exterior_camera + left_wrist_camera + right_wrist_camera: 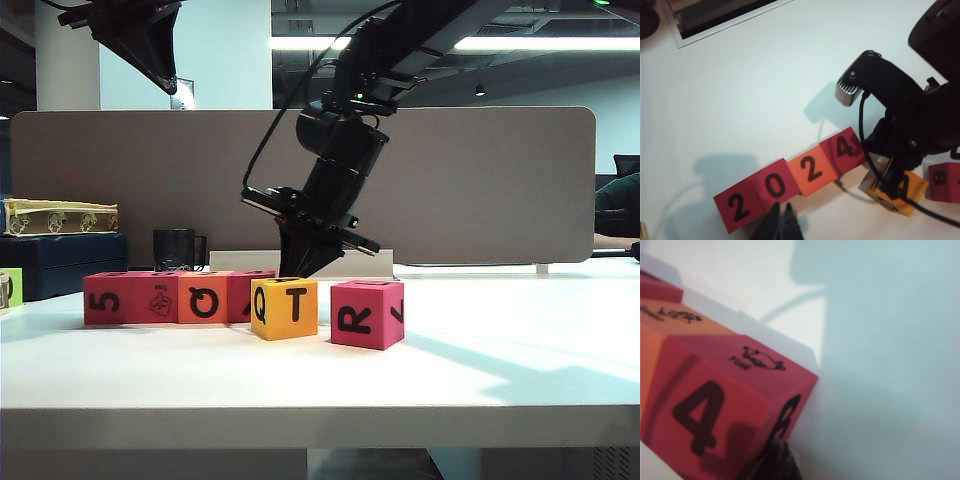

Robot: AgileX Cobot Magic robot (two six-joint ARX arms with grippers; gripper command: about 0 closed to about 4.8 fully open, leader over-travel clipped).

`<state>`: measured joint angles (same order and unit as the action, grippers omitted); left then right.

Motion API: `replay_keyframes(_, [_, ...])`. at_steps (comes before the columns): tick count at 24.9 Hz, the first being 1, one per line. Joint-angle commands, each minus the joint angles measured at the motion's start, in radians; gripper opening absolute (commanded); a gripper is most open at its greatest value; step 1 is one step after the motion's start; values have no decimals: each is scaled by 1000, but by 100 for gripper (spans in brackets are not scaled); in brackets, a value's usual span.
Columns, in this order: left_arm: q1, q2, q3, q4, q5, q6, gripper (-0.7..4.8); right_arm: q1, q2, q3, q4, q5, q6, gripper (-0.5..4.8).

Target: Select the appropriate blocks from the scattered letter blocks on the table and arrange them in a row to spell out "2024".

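Here we see row of four blocks [790, 186] on table [300, 375], tops reading 2, 0, 2, 4, touching side by side. Left gripper [781, 222] shut, raised high above table, empty. Yellow cube [284, 308], then red R cube [367, 314] stand apart. Right gripper [776, 462] shut, empty, at "4" block [715, 415]. Mug [176, 249] behind; contents hidden from us.

Right tool [300, 268] crowds the yellow cube [284, 308] and block row [165, 297] — table [500, 360] beyond lies open.
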<state>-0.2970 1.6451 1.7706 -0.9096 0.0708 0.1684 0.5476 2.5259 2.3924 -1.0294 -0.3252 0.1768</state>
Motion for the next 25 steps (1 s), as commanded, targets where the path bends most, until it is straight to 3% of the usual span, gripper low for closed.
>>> replay_keyframes(1, [-1,-4,4,5,1,8,-6,11,-7,3,5,-9,-1,-1])
replay_keyframes(20, [0,-5,4,2,-11,-3,-6,17,-18,6,1,-10,0,-1])
replay_keyframes(25, [25,-11,6,-7,-55,3,-6,5,-38,6,-17,37,-1,-1])
